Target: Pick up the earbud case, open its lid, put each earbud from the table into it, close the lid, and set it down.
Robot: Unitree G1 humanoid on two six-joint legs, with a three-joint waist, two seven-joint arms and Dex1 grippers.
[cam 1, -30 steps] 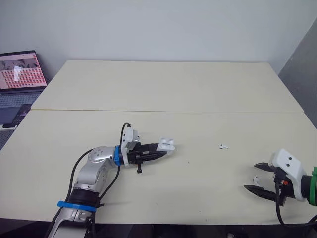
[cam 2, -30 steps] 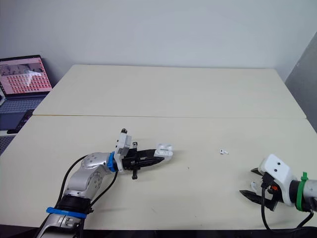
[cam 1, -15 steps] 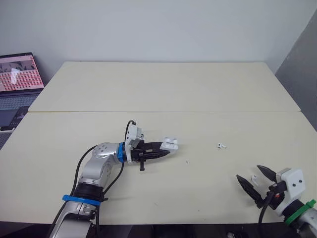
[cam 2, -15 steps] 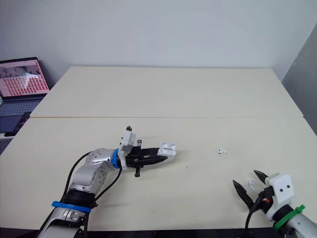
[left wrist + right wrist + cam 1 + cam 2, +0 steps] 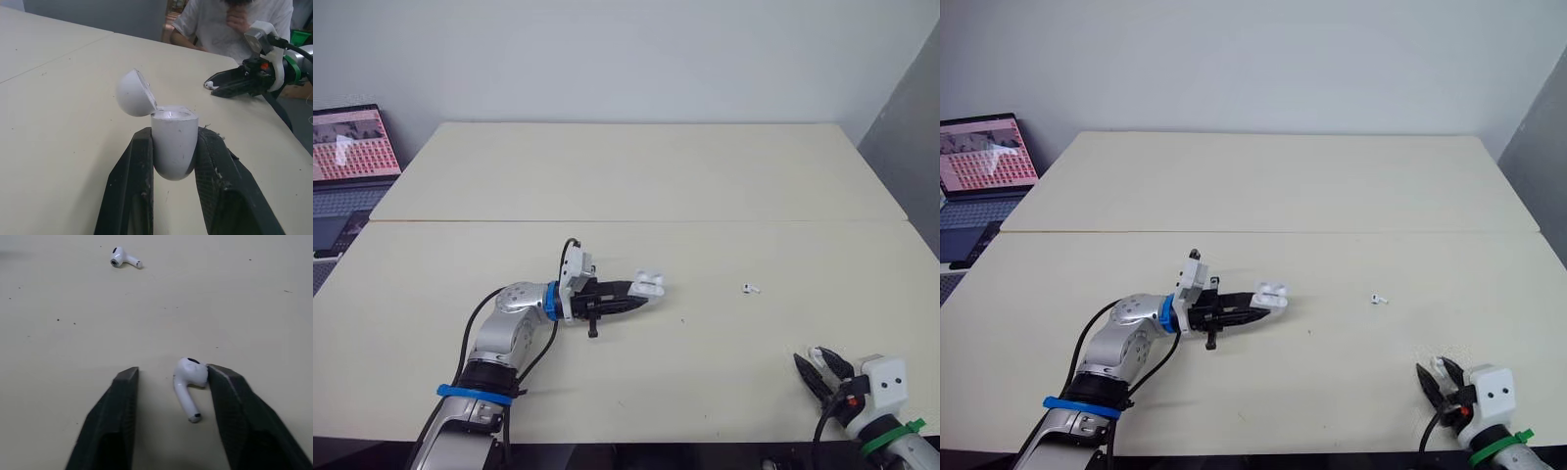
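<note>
My left gripper is shut on the white earbud case, held upright a little above the table's middle with its lid hinged open. Close to the front right edge, my right gripper is open and straddles one white earbud lying on the table. That earbud touches one finger, and a gap separates it from the other finger. A second earbud lies alone on the table, right of the case and beyond my right gripper.
An open laptop stands off the table's far left. A seam runs across the beige table. In the left wrist view a seated person is beyond the table's edge. The right gripper is close to the table's front edge.
My right gripper's fingers have drawn much closer together around the near earbud, after settling low by the front edge. The left gripper and the case have kept still.
</note>
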